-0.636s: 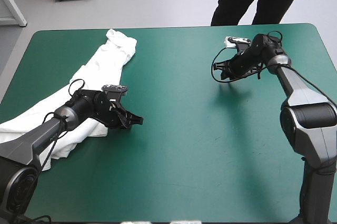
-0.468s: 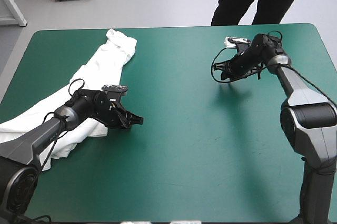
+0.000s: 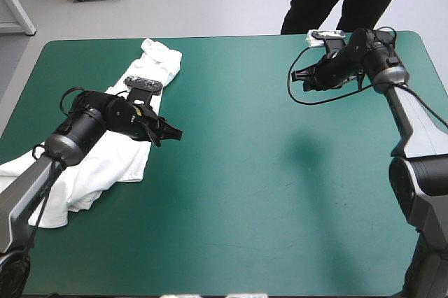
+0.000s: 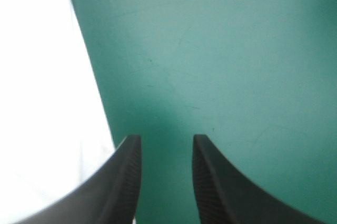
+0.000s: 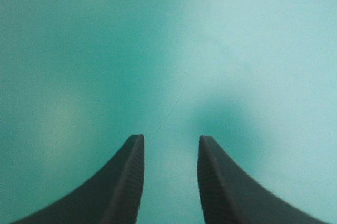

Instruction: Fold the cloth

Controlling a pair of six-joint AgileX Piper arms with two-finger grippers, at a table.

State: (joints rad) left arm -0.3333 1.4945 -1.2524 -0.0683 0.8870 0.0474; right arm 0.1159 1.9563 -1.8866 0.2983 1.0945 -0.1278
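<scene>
We have our left gripper with its black fingers parted and nothing between them, tips over the teal-green cover right at the edge of the T-shirt, a long crumpled white strip down the table's left side. Our right gripper is parted and empty too, well apart from the cloth, up near the far right corner

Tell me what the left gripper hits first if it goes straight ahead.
Probably only the bare teal-green cover: the left gripper, open, frames nothing else ahead, and the T-shirt lies off to one side.
</scene>
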